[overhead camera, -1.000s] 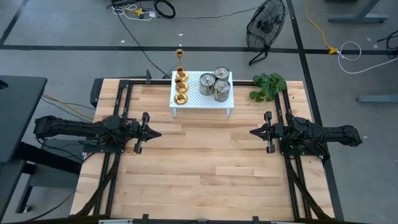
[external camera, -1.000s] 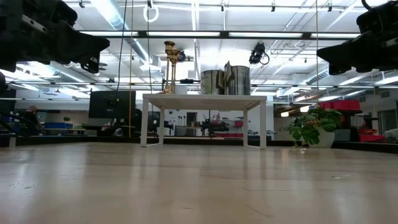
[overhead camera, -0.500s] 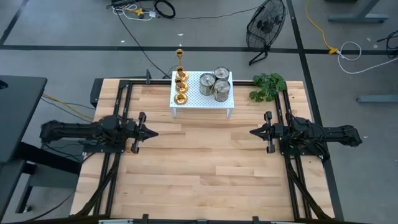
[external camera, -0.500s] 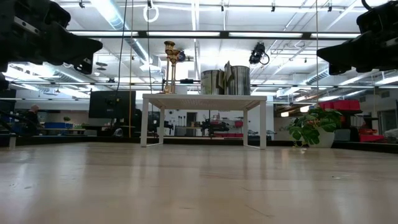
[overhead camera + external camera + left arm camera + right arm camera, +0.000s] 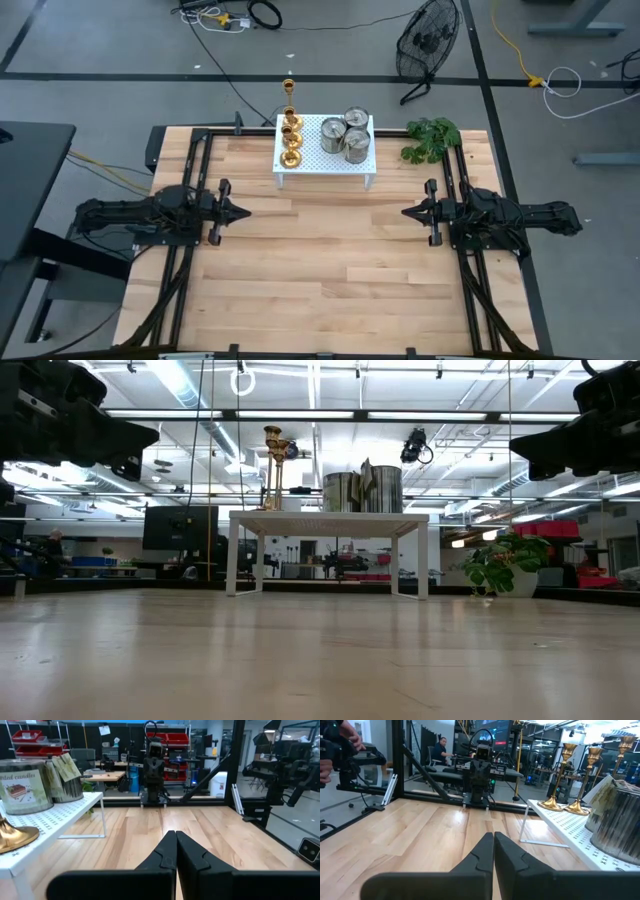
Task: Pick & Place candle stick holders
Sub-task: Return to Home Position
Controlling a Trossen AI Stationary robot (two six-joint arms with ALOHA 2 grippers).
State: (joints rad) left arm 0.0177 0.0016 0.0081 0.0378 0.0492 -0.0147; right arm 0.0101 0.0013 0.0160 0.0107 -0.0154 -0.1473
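Three gold candle stick holders (image 5: 290,128) stand in a row on the left part of the white perforated rack (image 5: 324,165) at the table's far middle; three squat silver can-like holders (image 5: 346,133) stand on its right part. They also show in the low view: gold (image 5: 272,465), silver (image 5: 363,490). My left gripper (image 5: 246,213) is shut and empty above the table's left side. My right gripper (image 5: 404,212) is shut and empty above the right side. Both point toward the table's middle, nearer than the rack.
A green leafy plant (image 5: 431,138) sits at the far right of the table beside the rack. Black frame rails (image 5: 192,180) run along both sides. Bare wooden tabletop (image 5: 325,260) lies between the grippers and toward the near edge.
My left gripper has drawn back a little toward the table's left edge, staying shut and level. My right gripper has kept still.
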